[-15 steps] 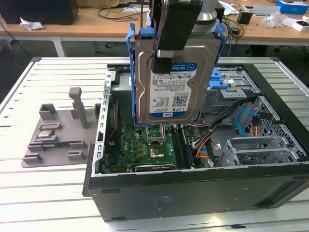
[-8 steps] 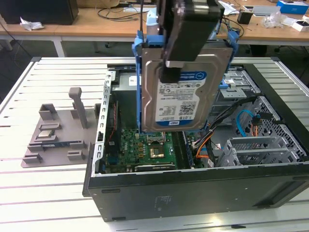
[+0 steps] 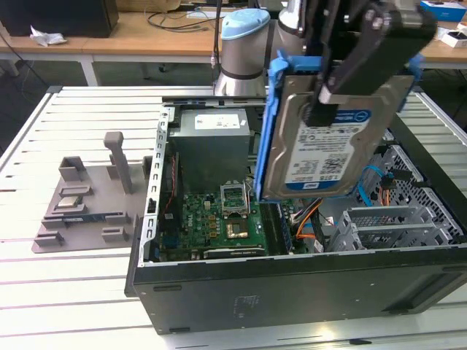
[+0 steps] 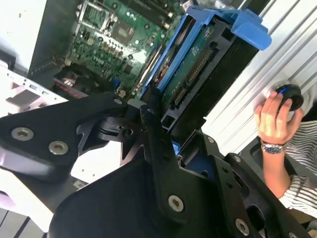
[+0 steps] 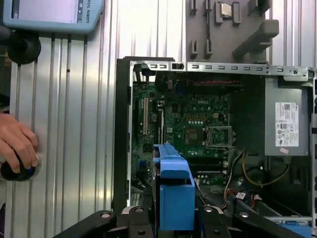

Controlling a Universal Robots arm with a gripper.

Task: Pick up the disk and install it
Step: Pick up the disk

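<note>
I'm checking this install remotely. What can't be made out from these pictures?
Inside of the computer case behind the held disk: the disk blocks it in the exterior view.
Disk's label: turned away from the camera in both wrist views.
Round object under the person's hand: mostly covered by the fingers in both wrist views.

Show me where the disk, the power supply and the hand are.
disk (image 3: 325, 157), exterior view, on its white label.
power supply (image 3: 211, 160), exterior view, on its grey side face.
hand (image 5: 17, 141), first wrist view, on its back.
</note>
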